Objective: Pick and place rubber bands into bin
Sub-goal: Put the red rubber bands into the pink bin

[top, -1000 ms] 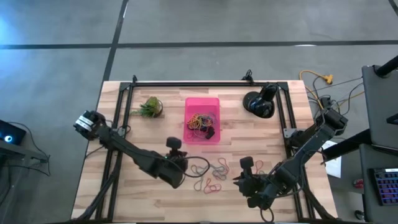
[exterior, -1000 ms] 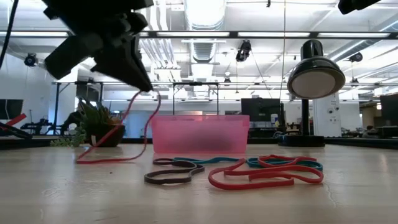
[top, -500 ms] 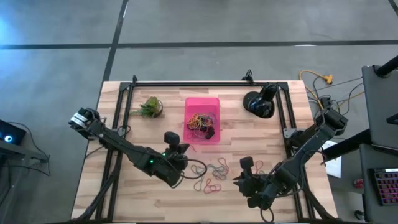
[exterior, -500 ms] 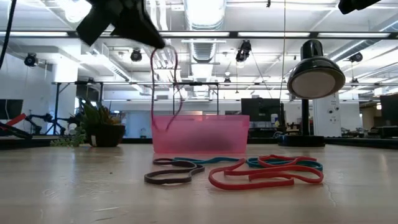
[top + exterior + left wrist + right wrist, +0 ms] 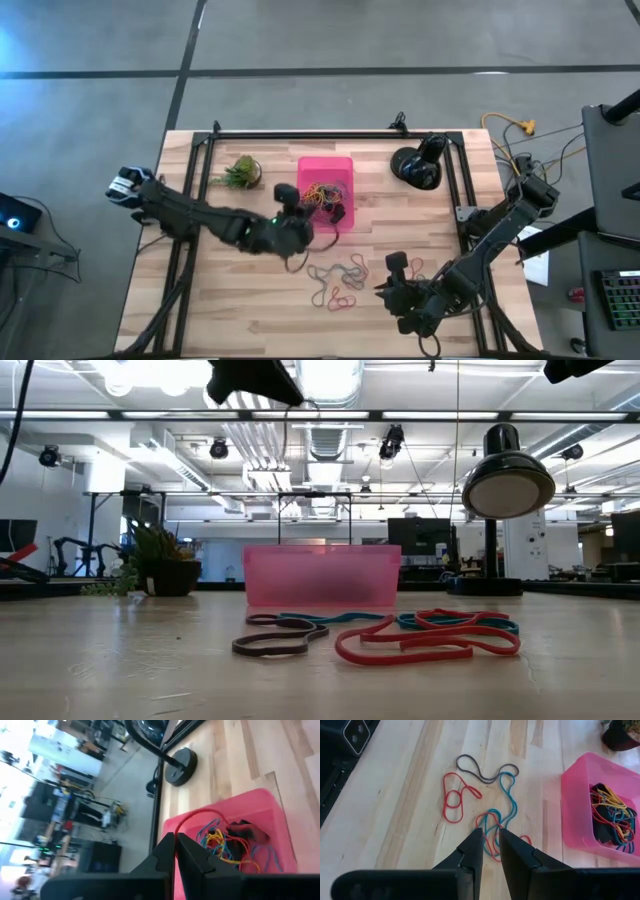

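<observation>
My left gripper (image 5: 308, 228) is shut on a red rubber band (image 5: 192, 817), high over the near left corner of the pink bin (image 5: 325, 165). The bin holds several coloured bands (image 5: 225, 842). More rubber bands lie on the table in front of the bin: red (image 5: 335, 297), blue (image 5: 502, 805) and grey (image 5: 485, 770). My right gripper (image 5: 490, 842) hovers near them, toward the table's near right. Its fingers stand a little apart with nothing between them. My left gripper pinches one end of the red band's loop (image 5: 176, 832) between its two fingertips. The fingers slant down toward the bin. The band hangs slack below them as a thin strand (image 5: 285, 470), clear of the table.
A small potted plant (image 5: 240, 172) stands left of the bin. A black desk lamp (image 5: 418, 165) stands to the bin's right. Black rails (image 5: 330, 133) run along the far edge and both sides. Bare wood lies at the near left.
My left gripper has risen and gone toward the bin and the far edge, staying shut. The red band, whose lower end trailed on the table, has been lifted clear and now hangs by the bin.
</observation>
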